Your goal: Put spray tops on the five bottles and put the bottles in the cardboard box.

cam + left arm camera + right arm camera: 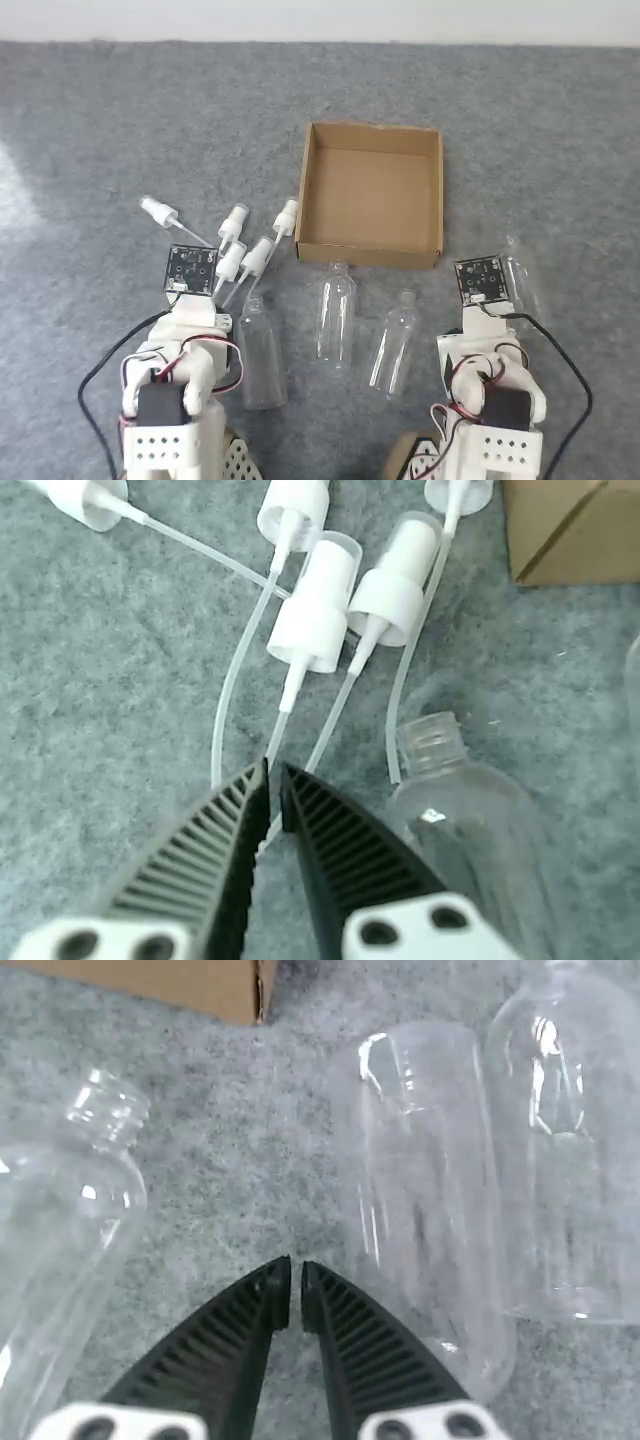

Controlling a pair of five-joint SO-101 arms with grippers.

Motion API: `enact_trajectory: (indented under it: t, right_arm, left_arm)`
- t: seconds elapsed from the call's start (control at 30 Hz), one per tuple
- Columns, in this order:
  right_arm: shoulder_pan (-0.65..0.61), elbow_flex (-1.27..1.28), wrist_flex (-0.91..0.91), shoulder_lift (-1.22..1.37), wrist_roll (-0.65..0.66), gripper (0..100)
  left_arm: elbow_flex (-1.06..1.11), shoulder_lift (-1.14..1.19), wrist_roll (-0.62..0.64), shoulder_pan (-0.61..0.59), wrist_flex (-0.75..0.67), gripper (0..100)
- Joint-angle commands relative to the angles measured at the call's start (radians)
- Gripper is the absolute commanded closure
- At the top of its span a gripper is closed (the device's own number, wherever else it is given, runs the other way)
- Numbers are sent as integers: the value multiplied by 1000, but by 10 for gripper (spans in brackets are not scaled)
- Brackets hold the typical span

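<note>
The open cardboard box (370,195) sits mid-table with nothing in it. Several white spray tops (245,245) with thin tubes lie scattered to its left. Three clear uncapped bottles (262,345) (336,310) (392,345) lie in front of the box. Two more bottles (425,1190) (570,1160) lie side by side beside the right arm (495,390). My left gripper (276,777) is shut and empty, its tips at the tube ends of two spray tops (315,610), beside a bottle neck (432,742). My right gripper (296,1278) is shut and empty over bare carpet between bottles.
Grey carpet (100,130) covers the table. The box's near corner (255,985) lies just beyond the right gripper, and another box corner (570,530) lies past the spray tops. Open carpet stretches to the far left and right of the box.
</note>
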Motion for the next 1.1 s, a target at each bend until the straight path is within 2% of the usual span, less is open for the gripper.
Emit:
enact_trajectory:
  t: [0.0,0.43,0.57,0.67,0.87,0.97,1.07]
  right_arm:
    - [7,8,4,-10,6,992]
    - [-30,-32,5,-10,23,992]
    - [-4,-118,-12,-10,178,992]
    - [4,-167,-54,-10,212,992]
    - [24,-184,-305,-10,483,992]
    - [81,-219,-397,-5,399,992]
    - [130,-299,-375,1,345,993]
  left_arm:
    - [-13,-25,8,0,5,987]
    - [-13,-23,9,8,5,987]
    - [-13,-23,9,6,5,987]
    - [-13,-23,6,6,5,987]
    - [-13,-23,9,6,5,987]
    - [-13,-23,9,6,5,987]
    - [-13,-23,9,5,5,987]
